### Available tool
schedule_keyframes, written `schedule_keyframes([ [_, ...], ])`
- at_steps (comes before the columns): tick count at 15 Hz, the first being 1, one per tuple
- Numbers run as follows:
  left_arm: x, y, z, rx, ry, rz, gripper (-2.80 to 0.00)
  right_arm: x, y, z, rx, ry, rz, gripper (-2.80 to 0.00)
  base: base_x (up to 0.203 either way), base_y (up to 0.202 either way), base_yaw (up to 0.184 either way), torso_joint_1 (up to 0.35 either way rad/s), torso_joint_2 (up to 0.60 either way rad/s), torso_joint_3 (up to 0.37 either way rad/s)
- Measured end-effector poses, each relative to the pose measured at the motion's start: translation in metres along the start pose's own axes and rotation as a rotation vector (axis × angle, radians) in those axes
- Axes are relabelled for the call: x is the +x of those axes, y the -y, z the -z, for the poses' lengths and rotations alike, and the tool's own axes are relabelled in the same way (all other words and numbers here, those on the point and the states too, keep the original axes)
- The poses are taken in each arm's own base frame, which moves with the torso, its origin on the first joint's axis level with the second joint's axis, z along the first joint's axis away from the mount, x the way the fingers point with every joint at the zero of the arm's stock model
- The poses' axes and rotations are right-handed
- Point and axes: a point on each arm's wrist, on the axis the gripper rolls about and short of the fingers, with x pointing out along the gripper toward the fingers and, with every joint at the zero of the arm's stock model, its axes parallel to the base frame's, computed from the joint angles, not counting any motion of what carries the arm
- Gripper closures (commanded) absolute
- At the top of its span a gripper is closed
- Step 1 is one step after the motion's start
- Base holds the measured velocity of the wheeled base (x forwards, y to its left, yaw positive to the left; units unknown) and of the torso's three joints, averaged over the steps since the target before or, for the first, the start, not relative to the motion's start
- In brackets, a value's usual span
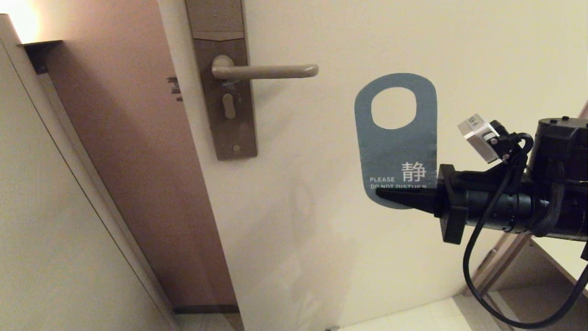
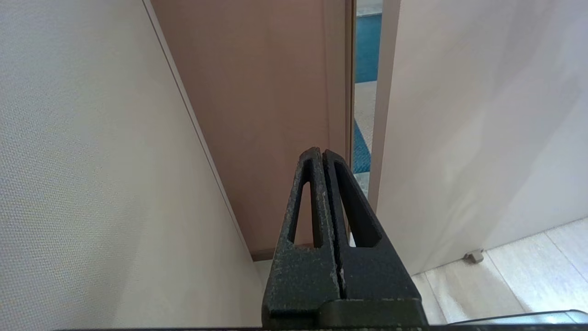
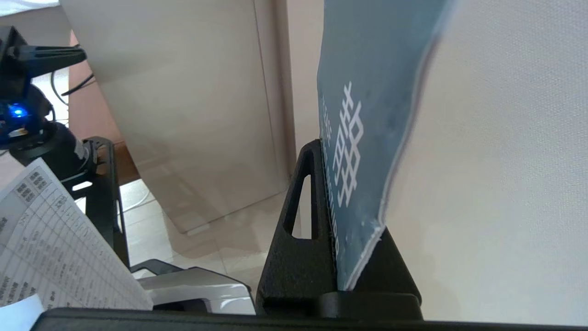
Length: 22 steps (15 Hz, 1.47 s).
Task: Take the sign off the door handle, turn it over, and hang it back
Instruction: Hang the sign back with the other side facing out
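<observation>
The sign (image 1: pixel 395 142) hangs in the air to the right of the door handle (image 1: pixel 268 71), clear of it, its teal "PLEASE DO NOT DISTURB" side facing me and its oval hole at the top. My right gripper (image 1: pixel 381 194) comes in from the right and is shut on the sign's lower edge. The right wrist view shows the teal sign (image 3: pixel 367 115) clamped between the black fingers (image 3: pixel 303 193). The handle is a beige lever on a brown lock plate (image 1: pixel 229 92), with nothing on it. My left gripper (image 2: pixel 321 154) is shut and empty, low down by the door's edge.
The cream door (image 1: pixel 321 230) fills the middle, with the brownish door edge (image 1: pixel 138 138) and a wall (image 1: pixel 46 230) to its left. Tiled floor (image 1: pixel 413 317) shows at the bottom right. A printed sheet (image 3: pixel 50 248) lies beside the left arm in the right wrist view.
</observation>
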Motion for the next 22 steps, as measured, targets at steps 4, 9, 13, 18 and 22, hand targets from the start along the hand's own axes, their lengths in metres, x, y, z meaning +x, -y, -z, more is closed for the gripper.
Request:
schedule_keyframes([
  [4, 0.000, 0.000, 0.000, -0.003, 0.003, -0.001, 0.00, -0.001, 0.001, 0.001, 0.003, -0.001, 0.007, 0.00, 0.000, 0.000, 0.000, 0.000, 0.00, 0.000],
  [9, 0.000, 0.000, 0.000, -0.003, 0.003, -0.001, 0.00, -0.009, -0.001, -0.003, -0.008, 0.013, 0.027, 0.00, 0.000, 0.000, 0.000, 0.000, 0.00, 0.000],
  [13, 0.000, 0.000, 0.000, -0.003, 0.004, -0.001, 0.00, -0.014, -0.005, -0.009, -0.026, 0.034, 0.033, 0.00, 0.000, 0.000, 0.000, 0.000, 0.00, 0.000],
  [18, 0.000, 0.000, 0.000, -0.003, 0.003, -0.001, 0.00, -0.016, -0.006, -0.015, -0.042, 0.050, 0.036, 0.00, 0.000, 0.000, 0.000, 0.000, 0.00, 0.000],
  [22, 0.000, 0.000, 0.000, -0.003, 0.004, -0.001, 0.00, -0.011, -0.001, -0.020, -0.092, 0.101, 0.039, 0.00, 0.000, 0.000, 0.000, 0.000, 0.00, 0.000],
])
